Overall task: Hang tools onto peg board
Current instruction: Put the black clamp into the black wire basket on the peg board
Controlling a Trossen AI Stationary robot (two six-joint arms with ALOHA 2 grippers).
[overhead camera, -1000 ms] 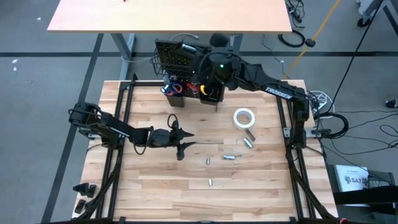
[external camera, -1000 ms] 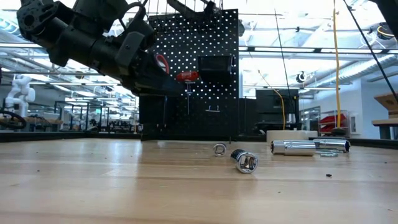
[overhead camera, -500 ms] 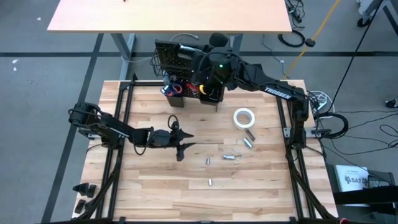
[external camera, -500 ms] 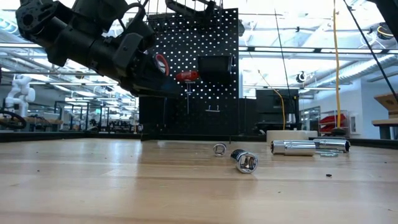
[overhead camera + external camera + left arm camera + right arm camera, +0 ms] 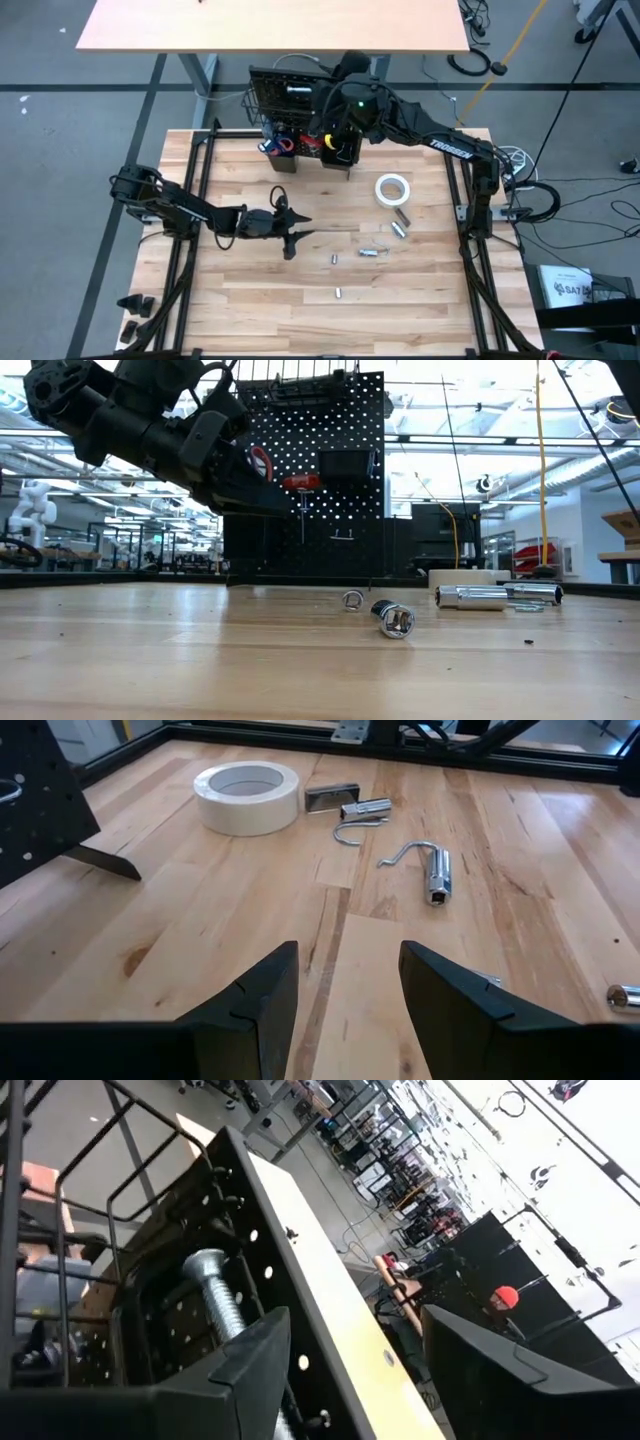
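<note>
Table (image 5: 560,860) (left wrist only) bears tape roll (image 5: 247,796).

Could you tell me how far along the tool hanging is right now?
Partly done. A red screwdriver already hangs on the peg board. The right hand is at the board's top, open over a clamp screw. The left hand waits open over the table. The tape roll and small metal pieces remain.
</note>
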